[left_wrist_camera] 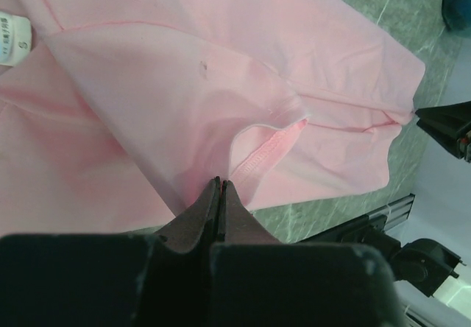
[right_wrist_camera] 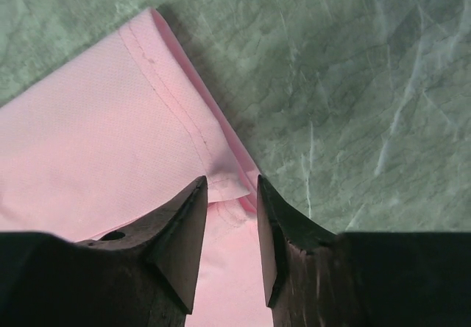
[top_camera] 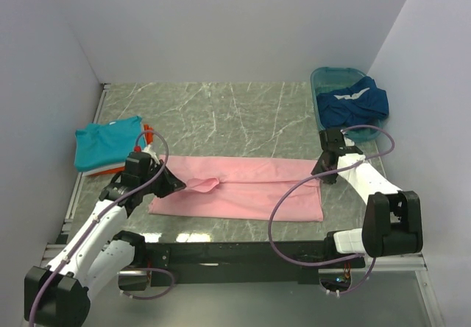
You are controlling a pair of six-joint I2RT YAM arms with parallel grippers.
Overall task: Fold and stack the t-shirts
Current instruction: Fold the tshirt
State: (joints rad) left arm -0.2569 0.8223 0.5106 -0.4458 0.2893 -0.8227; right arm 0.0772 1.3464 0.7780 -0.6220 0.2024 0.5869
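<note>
Top external view: a grey-green marble-pattern table (top_camera: 243,113) with a long light pink t-shirt (top_camera: 250,194) folded into a strip across the near middle. Far right there's a rigid teal plastic basin (top_camera: 330,76) with a dark blue t-shirt (top_camera: 353,104), white trim, piled in it. Over at the left, a folded teal t-shirt (top_camera: 107,141) sits on an orange t-shirt (top_camera: 110,171). Left gripper (left_wrist_camera: 219,183) is pinched tight on a fold at the pink strip's left end, raised a bit. Right gripper (right_wrist_camera: 232,187) has its jaws parted, with the right hem corner lying between them.
</note>
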